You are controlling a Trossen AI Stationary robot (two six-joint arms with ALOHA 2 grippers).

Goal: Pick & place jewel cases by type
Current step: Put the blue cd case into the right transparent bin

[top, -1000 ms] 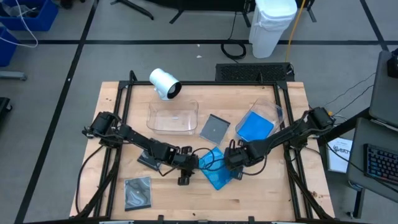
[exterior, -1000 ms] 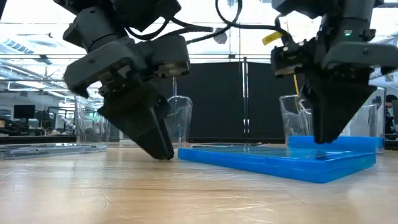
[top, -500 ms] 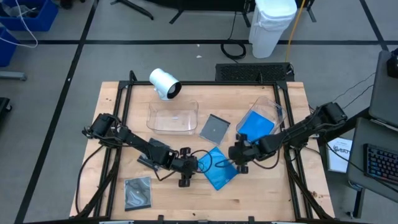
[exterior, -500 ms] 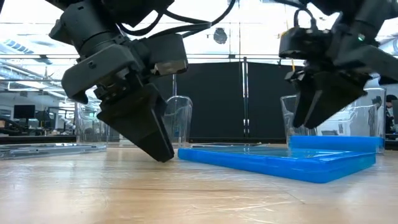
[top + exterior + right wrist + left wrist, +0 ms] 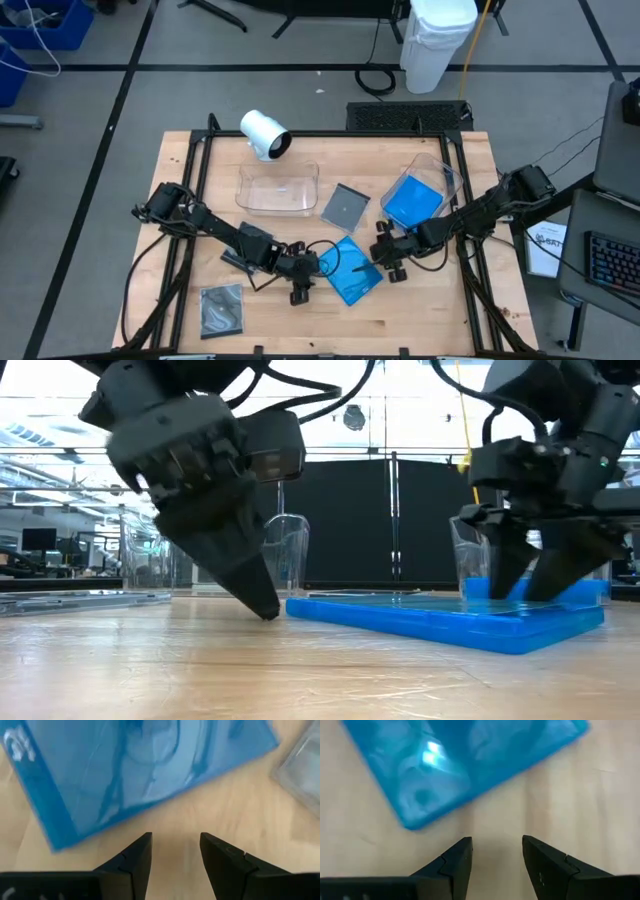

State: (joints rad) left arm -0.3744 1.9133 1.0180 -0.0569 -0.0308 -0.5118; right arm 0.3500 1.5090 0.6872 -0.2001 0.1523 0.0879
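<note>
Blue jewel case (image 5: 352, 270) lies free between both parted grippers.

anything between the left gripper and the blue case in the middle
Nothing visible. The left gripper sits just beside the blue jewel case, fingers open, with only bare table between them in the left wrist view.

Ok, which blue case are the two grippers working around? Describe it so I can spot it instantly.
On the wooden table, find the two arms meeting near the front middle. The left gripper and right gripper, both open, flank the blue case. It lies flat on bare wood, unlike the blue case in the tray to the right.
</note>
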